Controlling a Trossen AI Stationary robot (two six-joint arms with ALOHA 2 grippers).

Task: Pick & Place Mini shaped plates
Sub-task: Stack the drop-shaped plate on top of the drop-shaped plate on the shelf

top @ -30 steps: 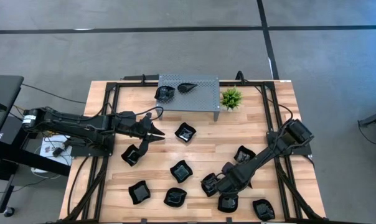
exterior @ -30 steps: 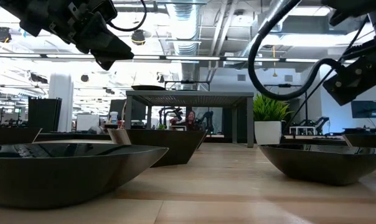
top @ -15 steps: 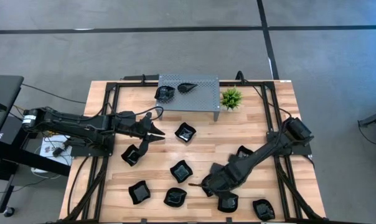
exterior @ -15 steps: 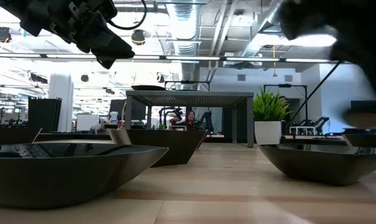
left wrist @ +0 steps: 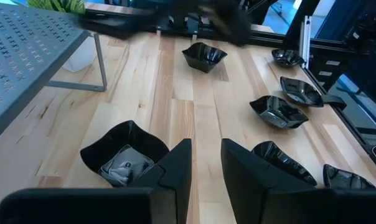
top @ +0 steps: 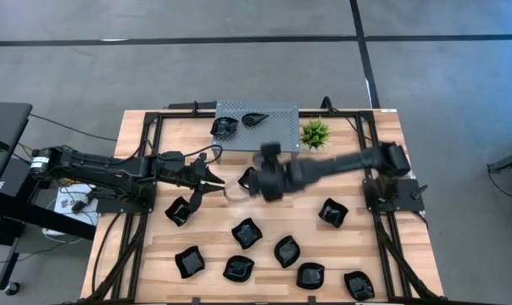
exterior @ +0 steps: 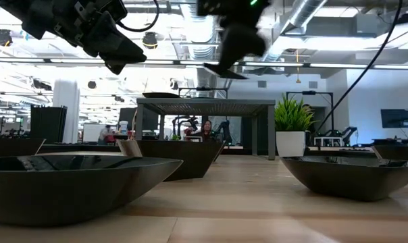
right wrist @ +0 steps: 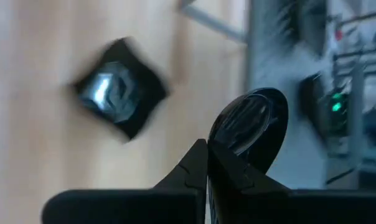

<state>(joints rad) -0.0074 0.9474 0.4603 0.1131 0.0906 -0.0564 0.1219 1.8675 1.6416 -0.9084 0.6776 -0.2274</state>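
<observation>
Evidently, the step in hand was the carrying of one mini shaped plate toward the grey perforated stand. The right gripper was over the middle of the worktop, blurred in the high view, near the stand's front edge. Its jaws were closed on the rim of a rounded plate, as the right wrist view showed; the plate stood out beyond the fingertips, edge-held. A wavy-edged square plate lay on the boards below it.

The left gripper hung over the left part of the worktop just beside another wavy plate, jaws partly apart and holding nothing.

Two plates already rested on the stand; the remainder lay scattered across the near half of the worktop.

In the inspector's judgement, the rim grip was slight and the dish glossy, so the arm would do well to slow before the stand, keep the plate level, and bring it down on a bare part of the perforated top, clear of the two already there and of the small green plant. Release should come only once the plate was seated.
</observation>
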